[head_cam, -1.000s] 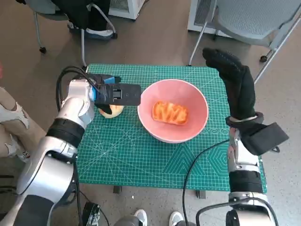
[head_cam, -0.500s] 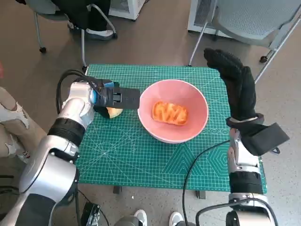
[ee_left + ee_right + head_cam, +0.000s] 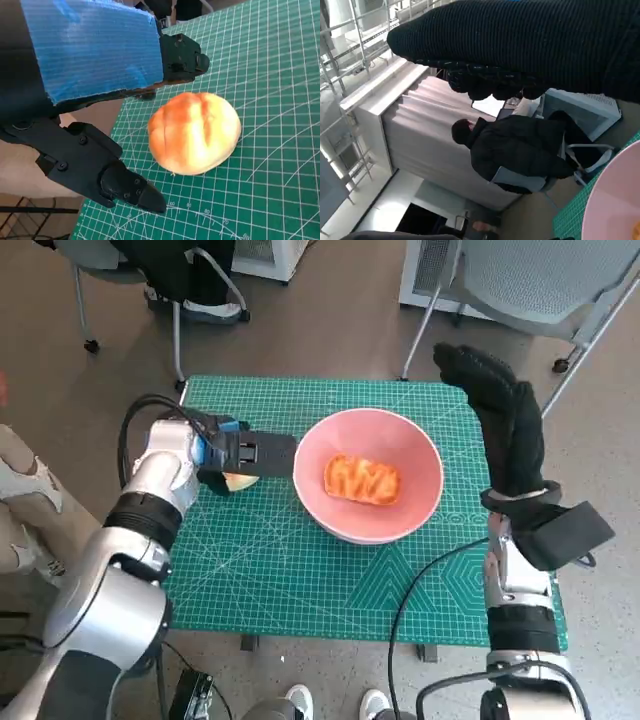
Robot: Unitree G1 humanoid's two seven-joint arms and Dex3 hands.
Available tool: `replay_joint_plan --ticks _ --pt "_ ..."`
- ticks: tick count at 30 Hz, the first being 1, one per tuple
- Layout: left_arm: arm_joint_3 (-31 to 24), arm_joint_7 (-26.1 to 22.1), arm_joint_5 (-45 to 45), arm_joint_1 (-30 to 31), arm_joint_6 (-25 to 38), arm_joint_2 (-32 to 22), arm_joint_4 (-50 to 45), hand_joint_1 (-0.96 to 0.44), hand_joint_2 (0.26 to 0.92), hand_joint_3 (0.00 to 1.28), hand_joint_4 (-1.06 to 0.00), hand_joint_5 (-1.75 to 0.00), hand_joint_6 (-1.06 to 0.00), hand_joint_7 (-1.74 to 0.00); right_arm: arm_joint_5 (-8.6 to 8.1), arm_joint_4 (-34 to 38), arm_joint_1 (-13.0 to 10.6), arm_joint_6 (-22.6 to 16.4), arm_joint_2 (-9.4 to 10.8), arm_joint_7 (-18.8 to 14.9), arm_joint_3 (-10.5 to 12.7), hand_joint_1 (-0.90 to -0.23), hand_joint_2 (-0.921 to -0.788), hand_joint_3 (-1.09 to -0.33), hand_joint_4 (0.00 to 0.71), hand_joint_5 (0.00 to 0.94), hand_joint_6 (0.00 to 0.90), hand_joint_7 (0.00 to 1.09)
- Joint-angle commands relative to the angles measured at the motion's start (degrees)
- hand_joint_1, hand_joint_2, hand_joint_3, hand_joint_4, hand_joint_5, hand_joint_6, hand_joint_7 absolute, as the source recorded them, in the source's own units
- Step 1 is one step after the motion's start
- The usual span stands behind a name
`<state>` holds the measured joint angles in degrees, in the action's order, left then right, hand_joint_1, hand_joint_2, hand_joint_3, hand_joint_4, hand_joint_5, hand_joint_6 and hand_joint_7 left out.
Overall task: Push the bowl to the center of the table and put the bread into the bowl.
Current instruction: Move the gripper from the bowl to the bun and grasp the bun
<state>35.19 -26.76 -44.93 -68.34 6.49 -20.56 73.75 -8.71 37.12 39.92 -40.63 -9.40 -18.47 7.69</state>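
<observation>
left hand (image 3: 245, 453): low, fingers spread, holding nothing | right hand (image 3: 500, 415): raised, fingers extended, empty

The pink bowl (image 3: 368, 487) fills the table (image 3: 300, 570) centre, so the left hand (image 3: 245, 453), with its fingers (image 3: 107, 172) apart around a bread roll (image 3: 194, 133), has the rim just beside it. Open green mat lies on the table's near side.

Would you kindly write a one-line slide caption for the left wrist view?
Left hand open around a round bread roll lying on the green cutting mat, fingers either side, not visibly touching it.
</observation>
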Motion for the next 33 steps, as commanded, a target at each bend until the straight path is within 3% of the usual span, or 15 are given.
replay_joint_plan --ticks 1,3,5,8,11,17,27,31,33 --pt "0.67 0.83 -0.39 -1.71 0.11 0.98 1.16 -0.37 0.704 0.00 -0.11 -0.81 -0.13 0.00 0.26 -0.22 -1.88 1.18 -0.56 0.12 -0.04 -0.691 -0.921 -0.839 0.144 0.001 -0.001 0.40" --pt "0.69 1.04 -0.33 -1.75 0.20 1.17 1.47 -0.38 0.711 0.00 -0.20 -0.41 -0.13 0.00 0.15 -0.36 -1.98 1.27 -0.68 -0.02 0.00 -0.691 -0.921 -0.840 0.144 0.001 -0.001 0.40" --pt "0.71 1.19 -0.27 -1.80 0.23 1.29 1.69 -0.38 0.716 0.00 -0.26 -0.26 -0.14 0.00 0.11 -0.49 -2.05 1.35 -0.74 -0.09 0.01 -0.692 -0.921 -0.840 0.144 0.000 -0.001 0.40" --pt "0.66 1.58 -0.14 -1.79 0.44 1.59 2.15 -0.38 0.721 0.00 -0.34 -0.19 -0.14 0.00 -0.07 -0.70 -2.14 1.61 -0.95 -0.29 0.07 -0.694 -0.921 -0.840 0.144 0.000 0.001 0.41" --pt "0.55 1.86 0.00 -1.75 0.78 1.89 2.49 -0.38 0.726 0.00 -0.26 -0.44 -0.14 0.00 -0.17 -0.94 -2.24 2.03 -1.10 -0.28 0.10 -0.696 -0.921 -0.840 0.145 0.001 0.005 0.41" --pt "0.25 2.35 0.35 -1.48 1.22 2.42 2.98 -0.37 0.727 0.00 -0.16 -0.78 -0.14 0.00 -0.13 -1.55 -2.58 2.55 -1.22 -0.03 0.09 -0.702 -0.921 -0.840 0.146 0.001 0.008 0.43" --pt "0.08 2.56 0.60 -1.31 1.41 3.03 3.38 -0.33 0.723 0.00 -0.09 -1.15 -0.14 0.00 0.19 -2.16 -3.00 2.65 -1.41 0.11 0.08 -0.705 -0.921 -0.839 0.147 0.001 0.005 0.44" --pt "-0.15 2.73 0.80 -1.23 1.61 3.13 3.52 -0.30 0.716 0.01 -0.07 -1.40 -0.14 0.00 0.18 -2.30 -3.16 2.55 -1.54 0.05 0.11 -0.705 -0.921 -0.839 0.145 0.000 0.002 0.44" --pt "-0.26 2.86 0.90 -1.19 1.69 3.15 3.60 -0.30 0.716 0.01 -0.09 -1.29 -0.14 0.00 0.29 -2.48 -3.26 2.50 -1.60 0.13 0.07 -0.705 -0.921 -0.839 0.144 0.000 0.000 0.44"
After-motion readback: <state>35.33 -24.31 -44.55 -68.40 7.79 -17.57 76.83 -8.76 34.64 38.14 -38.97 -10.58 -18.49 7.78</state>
